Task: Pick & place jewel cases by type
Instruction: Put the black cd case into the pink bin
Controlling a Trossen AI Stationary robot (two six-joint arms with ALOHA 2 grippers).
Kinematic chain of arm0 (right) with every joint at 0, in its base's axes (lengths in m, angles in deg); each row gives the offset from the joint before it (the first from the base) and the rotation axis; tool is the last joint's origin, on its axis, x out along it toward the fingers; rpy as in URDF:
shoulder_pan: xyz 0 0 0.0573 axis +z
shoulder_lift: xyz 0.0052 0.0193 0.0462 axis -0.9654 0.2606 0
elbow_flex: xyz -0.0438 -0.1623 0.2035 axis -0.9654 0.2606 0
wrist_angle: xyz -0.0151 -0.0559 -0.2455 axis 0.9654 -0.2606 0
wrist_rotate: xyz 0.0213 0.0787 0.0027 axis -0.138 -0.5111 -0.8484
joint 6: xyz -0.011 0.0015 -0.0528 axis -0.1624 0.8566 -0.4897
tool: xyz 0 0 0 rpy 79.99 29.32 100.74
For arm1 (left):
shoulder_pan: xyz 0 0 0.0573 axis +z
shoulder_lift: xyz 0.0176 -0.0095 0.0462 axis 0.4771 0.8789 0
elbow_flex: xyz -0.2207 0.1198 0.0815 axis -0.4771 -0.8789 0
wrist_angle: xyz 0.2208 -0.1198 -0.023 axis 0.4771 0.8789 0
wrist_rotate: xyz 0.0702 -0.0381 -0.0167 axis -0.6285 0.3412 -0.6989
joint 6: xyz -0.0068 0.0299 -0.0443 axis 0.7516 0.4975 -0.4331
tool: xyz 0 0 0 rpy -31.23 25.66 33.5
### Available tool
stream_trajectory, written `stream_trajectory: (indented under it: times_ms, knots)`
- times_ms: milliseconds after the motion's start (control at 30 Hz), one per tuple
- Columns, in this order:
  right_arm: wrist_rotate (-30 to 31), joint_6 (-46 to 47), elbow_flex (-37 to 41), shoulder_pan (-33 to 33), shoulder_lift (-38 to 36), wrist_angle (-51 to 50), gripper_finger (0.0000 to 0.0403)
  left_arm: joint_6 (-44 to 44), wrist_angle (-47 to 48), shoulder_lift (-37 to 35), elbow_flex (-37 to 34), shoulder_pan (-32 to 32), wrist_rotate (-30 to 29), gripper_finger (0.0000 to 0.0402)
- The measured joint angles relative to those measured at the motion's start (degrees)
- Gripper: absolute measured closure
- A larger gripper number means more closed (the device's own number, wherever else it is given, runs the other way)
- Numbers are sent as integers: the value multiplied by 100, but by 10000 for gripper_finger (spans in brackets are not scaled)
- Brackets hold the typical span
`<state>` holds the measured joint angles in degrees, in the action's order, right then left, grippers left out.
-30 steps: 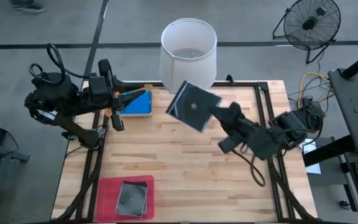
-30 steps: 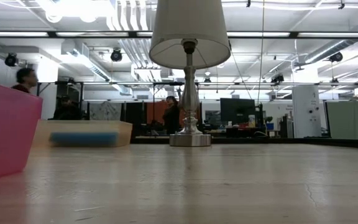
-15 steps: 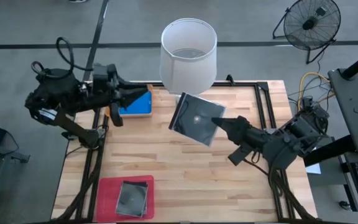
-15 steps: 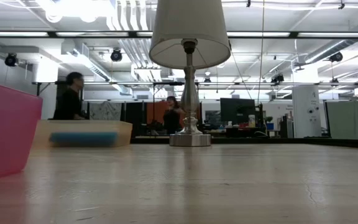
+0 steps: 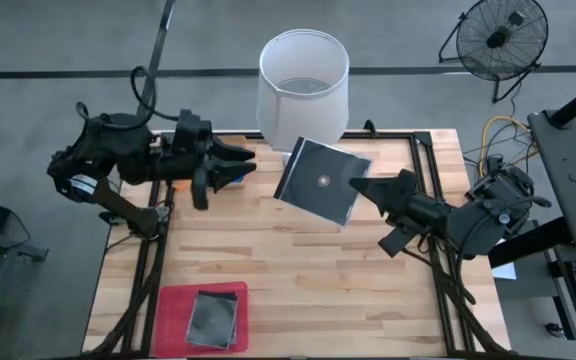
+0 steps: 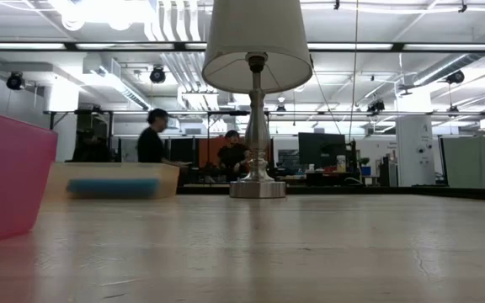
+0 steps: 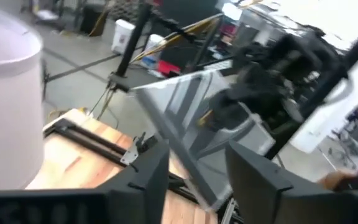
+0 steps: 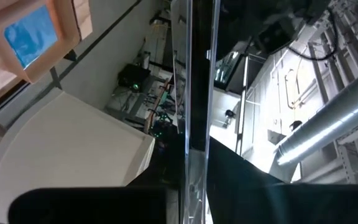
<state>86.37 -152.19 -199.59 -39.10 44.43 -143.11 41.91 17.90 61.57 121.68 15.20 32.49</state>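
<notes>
1. While the right gripper point(image 5: 360, 187) hangs above the middle of the wooden surface point(image 5: 298, 270), we see its fingers pinching one edge of a dark see-through jewel case point(image 5: 321, 182) showing an empty disc tray, held up in the air and tilted.
2. From the right wrist view we see that same case edge-on, clamped between the dark fingers point(image 8: 197, 180), with a white lamp shade point(image 8: 61, 149) beyond it.
3. We see the left gripper point(image 5: 238, 160) over the far left corner of the surface, pointing toward the held case, with nothing between its fingers.
4. In the left wrist view we see its two dark fingers point(image 7: 145, 177) spread apart, and the held case point(image 7: 185, 137) farther off, apart from them.
5. Near the front left edge we see a pink tray point(image 5: 173, 310) with two more dark cases point(image 5: 211, 318) lying flat inside it.
6. At table height we see an orange tray point(image 6: 112, 179) with a blue case point(image 6: 113, 188) in it, left of the lamp base point(image 6: 258, 188).
7. Behind the surface we see two people point(image 6: 151, 139) in the room.
</notes>
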Motion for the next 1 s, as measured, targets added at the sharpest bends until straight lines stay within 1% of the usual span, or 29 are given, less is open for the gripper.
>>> stream_trajectory:
  times_ms: [100,200,267,367,533,600,867,1000]
  knots:
    - [-10,1,-1,0,-2,-6,375,-492,221,19,0,210,36,230]
    - [-22,1,-1,0,-16,-12,375,-1219,467,19,-6,484,398,202]
    - [-46,-10,-1,-2,-29,-16,375,-1647,438,35,-56,643,692,192]
    - [-133,-72,-1,-2,-39,-16,375,-2141,79,72,-135,770,1176,189]
    - [-155,-106,-1,-2,-39,-16,375,-2259,-1186,185,-342,793,2114,188]
    - [-155,-188,-1,-2,-39,-7,375,-2261,-1455,211,-409,793,2402,188]
    - [-153,-321,-42,29,-66,-1,375,-2259,-1444,203,-680,811,2465,188]
    - [-157,-322,-110,49,-85,2,375,-2253,-1320,171,-682,931,2698,188]
